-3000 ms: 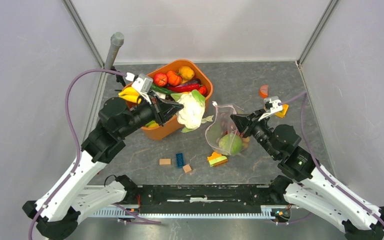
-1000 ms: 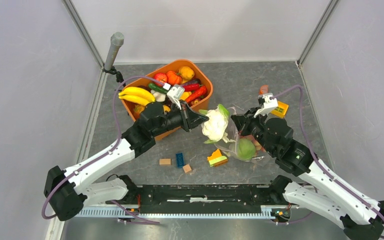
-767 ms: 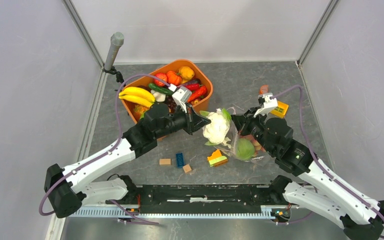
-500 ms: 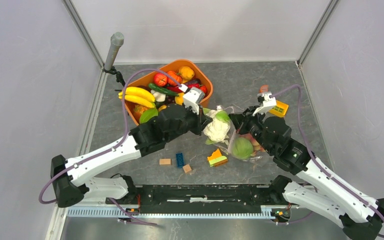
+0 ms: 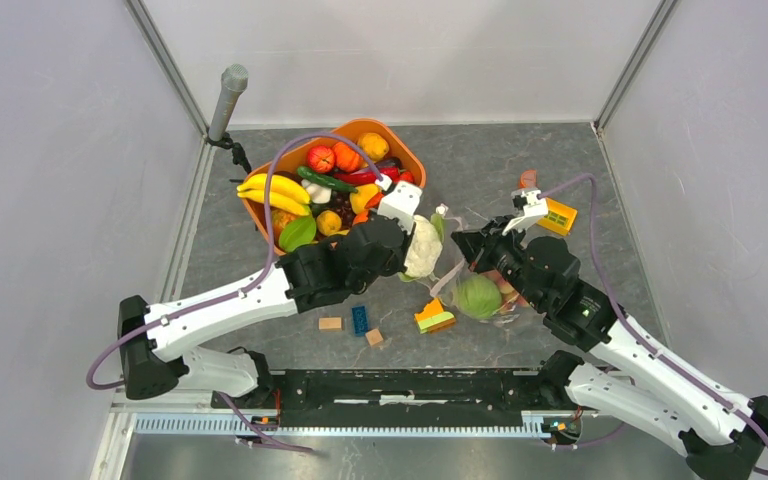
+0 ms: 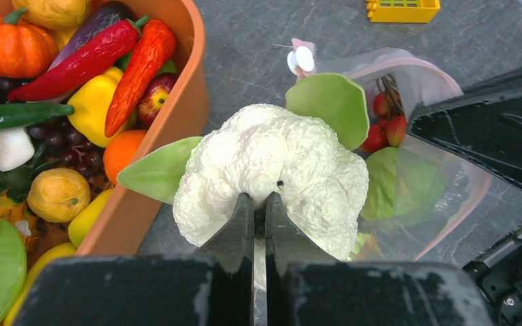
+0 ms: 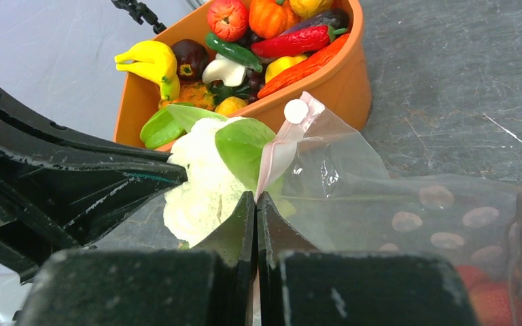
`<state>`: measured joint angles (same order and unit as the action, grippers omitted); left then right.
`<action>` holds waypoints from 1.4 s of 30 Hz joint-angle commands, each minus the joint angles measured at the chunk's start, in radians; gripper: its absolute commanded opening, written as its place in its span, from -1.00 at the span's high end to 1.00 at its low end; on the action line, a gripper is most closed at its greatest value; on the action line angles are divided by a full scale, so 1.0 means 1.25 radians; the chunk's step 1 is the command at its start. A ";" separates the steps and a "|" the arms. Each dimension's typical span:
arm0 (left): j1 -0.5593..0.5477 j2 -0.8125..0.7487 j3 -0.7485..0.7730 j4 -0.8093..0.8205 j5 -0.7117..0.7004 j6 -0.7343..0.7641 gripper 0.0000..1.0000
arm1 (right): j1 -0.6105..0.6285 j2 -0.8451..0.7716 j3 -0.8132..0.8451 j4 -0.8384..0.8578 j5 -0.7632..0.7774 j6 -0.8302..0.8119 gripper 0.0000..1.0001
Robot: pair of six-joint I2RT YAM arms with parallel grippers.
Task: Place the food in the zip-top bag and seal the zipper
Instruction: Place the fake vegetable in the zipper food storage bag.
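The zip-top bag [image 6: 442, 176] is lying on the surface [image 5: 520, 150] just beside the orange tub [image 6: 187, 95], and its mouth is facing the left arm. The right pincer [image 7: 255, 198] is closed on the mouth edge. It is pinching the pink zipper [image 6: 408, 64] not far from the white slider tab [image 7: 296, 111] and is lifting this edge, so the mouth is standing open. The left pincer [image 6: 259, 202] is gripping the cauliflower [image 6: 272, 163] from behind, with the jaws nearly together, and is holding it right at the mouth. One green leaf is overlapping the rim. A green cabbage [image 5: 478, 296] is sitting inside the bag.

I am judging that the bag is very light, thin and soft, so it is probably folding or sliding when something is pushing on it. The stiffer zipper strip is the good place for holding it. The cauliflower is looking light, hard and bumpy, and wide compared to the mouth, so its leaves may be catching on the rim. The narrow grip on its white head may be letting it turn.
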<state>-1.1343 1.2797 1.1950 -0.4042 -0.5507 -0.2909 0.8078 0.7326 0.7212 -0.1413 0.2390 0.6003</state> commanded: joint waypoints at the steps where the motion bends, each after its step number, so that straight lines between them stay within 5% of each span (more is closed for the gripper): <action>1: -0.016 -0.010 0.041 0.019 0.013 0.027 0.95 | 0.003 -0.013 -0.006 0.062 -0.002 0.010 1.00; 7: -0.042 0.010 0.062 0.015 0.027 0.012 0.95 | 0.003 -0.025 -0.049 0.142 -0.006 0.048 1.00; 13: -0.115 0.089 0.121 -0.044 -0.193 0.042 0.95 | 0.003 -0.039 -0.065 0.158 0.019 0.068 1.00; 18: -0.120 0.143 0.158 -0.086 -0.270 0.022 0.96 | 0.003 -0.042 -0.052 0.139 0.018 0.064 1.00; 25: -0.160 0.196 0.247 -0.107 -0.264 -0.011 0.96 | 0.003 -0.053 -0.051 0.131 0.032 0.072 1.00; 31: -0.183 0.229 0.277 -0.103 -0.112 0.000 0.96 | 0.003 -0.083 -0.112 0.171 0.071 0.131 1.00; 34: -0.181 0.227 0.254 -0.111 -0.175 -0.004 0.94 | 0.003 -0.103 -0.109 0.160 0.092 0.125 1.00; 42: -0.174 0.227 0.249 -0.058 -0.083 0.026 0.31 | 0.003 -0.122 -0.073 0.129 0.069 0.098 1.00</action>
<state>-1.3514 1.5627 1.4986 -0.5690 -0.7406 -0.2810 0.8078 0.5877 0.5777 -0.0097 0.3393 0.7334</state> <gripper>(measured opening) 0.249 0.010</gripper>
